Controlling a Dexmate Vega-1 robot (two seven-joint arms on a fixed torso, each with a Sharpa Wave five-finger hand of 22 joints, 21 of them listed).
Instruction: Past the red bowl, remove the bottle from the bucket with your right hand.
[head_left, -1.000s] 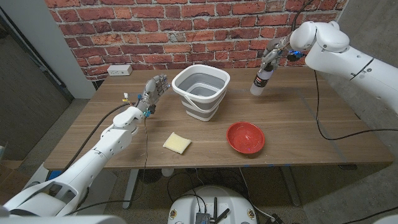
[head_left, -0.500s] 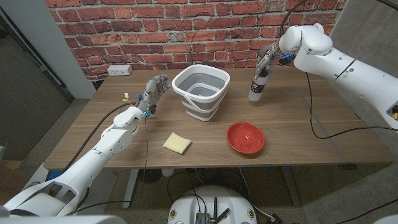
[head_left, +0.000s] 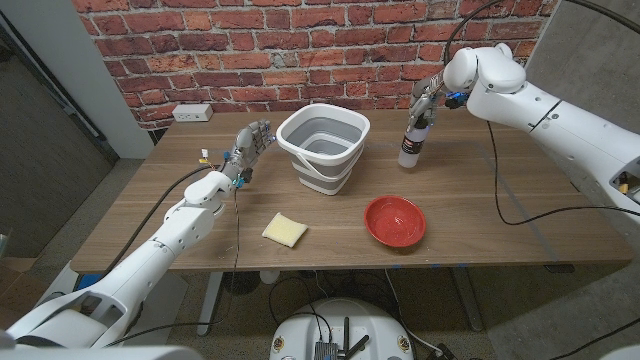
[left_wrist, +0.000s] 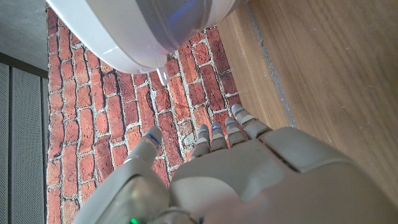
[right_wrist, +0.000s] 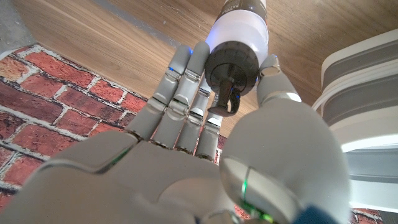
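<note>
Left of frame: one left hand (head_left: 251, 146), raised beside the bucket with fingers apart, holding nothing. Centre, upper half: one grey-and-white bucket (head_left: 323, 148), standing open on the wooden table (head_left: 480, 215); nothing shows inside it. Lower centre: one yellow sponge (head_left: 285, 229), lying by itself. Right of centre, lower: one red bowl (head_left: 395, 219). Upper right: one white spray bottle (head_left: 409, 147) with a dark cap, out of the bucket, beyond the red bowl and right of the bucket, upright with its base at or just above the table; which of the two cannot be told. One right hand (head_left: 428, 98) grips it around the neck, fingers and thumb wrapped on either side of the cap in the right wrist view. Hazard, as a judgement: the hold sits high on a tall, narrow bottle, so letting go before the base is fully seated could topple it.
</note>
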